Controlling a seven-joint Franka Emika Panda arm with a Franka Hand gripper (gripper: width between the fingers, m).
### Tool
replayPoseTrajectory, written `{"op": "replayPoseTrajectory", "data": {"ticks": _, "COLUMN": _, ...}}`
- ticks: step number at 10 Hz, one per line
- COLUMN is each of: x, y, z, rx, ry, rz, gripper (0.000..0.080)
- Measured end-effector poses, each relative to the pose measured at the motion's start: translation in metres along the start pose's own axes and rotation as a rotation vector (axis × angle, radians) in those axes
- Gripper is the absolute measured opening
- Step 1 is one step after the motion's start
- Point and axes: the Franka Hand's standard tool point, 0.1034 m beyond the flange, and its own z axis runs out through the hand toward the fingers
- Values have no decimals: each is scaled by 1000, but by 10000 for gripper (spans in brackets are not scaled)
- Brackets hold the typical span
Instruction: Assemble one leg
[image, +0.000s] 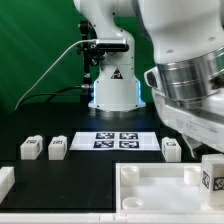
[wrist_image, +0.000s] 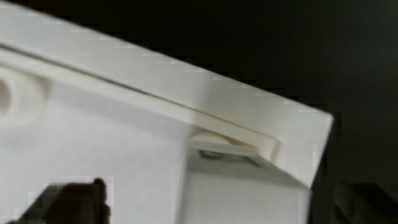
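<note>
In the wrist view my gripper (wrist_image: 222, 212) is open. Its two dark fingertips (wrist_image: 71, 203) stand wide apart with the top of a white leg between them. Below them lies a corner of the large white tray-like part (wrist_image: 125, 140) with a raised corner socket (wrist_image: 231, 138). In the exterior view that tray-like part (image: 150, 190) lies at the front. One leg (image: 212, 172), a small white tagged block, stands at its near right corner. Three more legs lie on the black table: two on the exterior view's left (image: 31, 148) (image: 58, 147) and one on its right (image: 171, 148). The leg at the corner hides my fingers there.
The marker board (image: 117, 139) lies flat in the middle behind the tray-like part. The robot base (image: 112, 85) stands behind it, with a cable trailing to the exterior view's left. Another white part (image: 5, 182) shows at the front left edge.
</note>
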Motion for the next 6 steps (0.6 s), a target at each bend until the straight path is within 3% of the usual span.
{"op": "replayPoseTrajectory", "data": {"ticks": 4, "x": 2, "y": 0, "z": 1, "rx": 7, "ry": 4, "rz": -383, "gripper": 649}}
{"op": "replayPoseTrajectory", "data": {"ticks": 5, "x": 7, "y": 3, "z": 1, "rx": -40, "ry": 38, "rz": -600, "gripper": 649}}
{"op": "replayPoseTrajectory", "data": {"ticks": 6, "x": 14, "y": 5, "z": 3, "rx": -49, "ry": 45, "rz": -787, "gripper": 649}}
